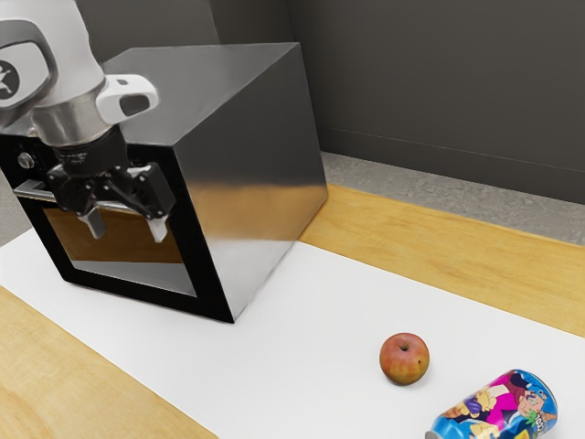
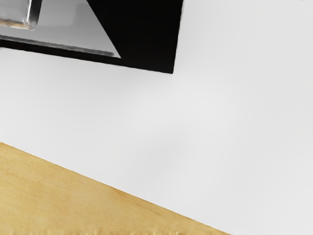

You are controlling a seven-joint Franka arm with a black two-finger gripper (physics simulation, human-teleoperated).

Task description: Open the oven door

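Note:
My black gripper (image 1: pixel 126 226) is at the oven's front in the exterior view, its two fingers spread apart with nothing visible between them. It overlaps the handle (image 1: pixel 35 193) and hides part of it. The metal-sided oven (image 1: pixel 251 197) stands with its black-framed door (image 1: pixel 208 279) shut. Whether a finger touches the handle or door cannot be told. In the wrist view, the door's lower corner (image 2: pixel 151 39) appears beside the white surface, along with a shiny metallic piece (image 2: pixel 17 12) that may be the handle's end.
A red apple (image 1: pixel 404 358) and a colourful can (image 1: pixel 498 407) lying on its side are on the white mat (image 1: pixel 302 338), toward the exterior view's right. Wooden tabletop (image 1: pixel 430 229) borders the mat. A dark wall (image 1: pixel 439 91) stands behind.

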